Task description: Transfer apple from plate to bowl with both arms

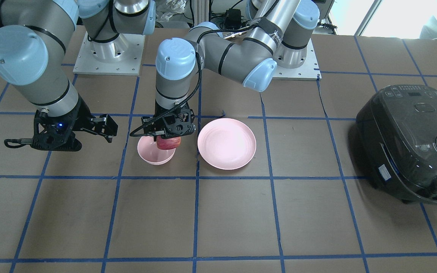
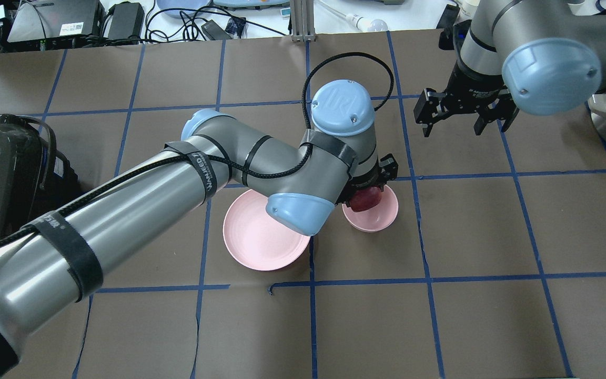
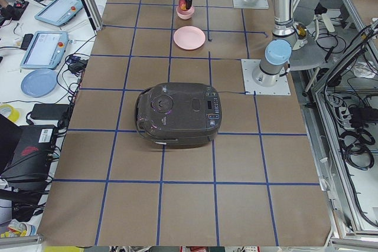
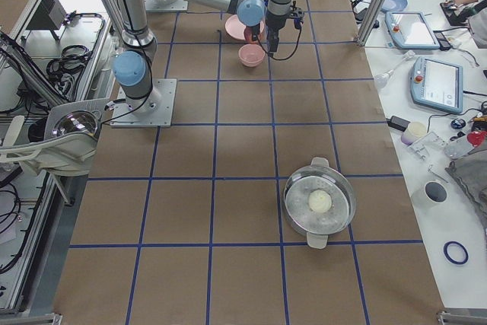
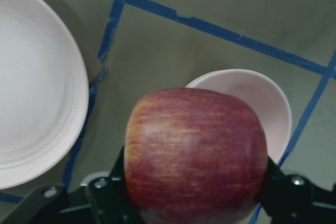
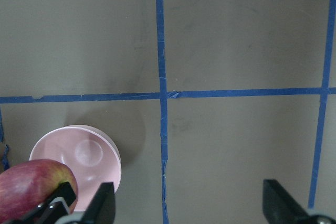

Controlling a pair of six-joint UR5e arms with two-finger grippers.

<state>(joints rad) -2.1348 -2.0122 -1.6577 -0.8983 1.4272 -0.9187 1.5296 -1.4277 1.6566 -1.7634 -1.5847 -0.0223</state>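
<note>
Readable marks, for your record:

1. "UR" logo: on the light blue joint cap (image 2: 342, 102), straight above the jaws of the left gripper (image 1: 168, 139) in the overhead view.
2. White lettering on the black strap (image 2: 205, 171), up the arm from those jaws: too small to read surely.
3. White print on the right gripper (image 2: 453, 126), behind its jaws: illegible.
4. Panel marks and sticker on the cooker (image 1: 412, 140), well away from both jaws: illegible.

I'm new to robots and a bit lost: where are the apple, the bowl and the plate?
apple (image 5: 194, 156): left wrist view, its red front face.
bowl (image 1: 156, 159): front-facing view, its near outer wall.
plate (image 1: 227, 144): front-facing view, its bare middle.
</note>
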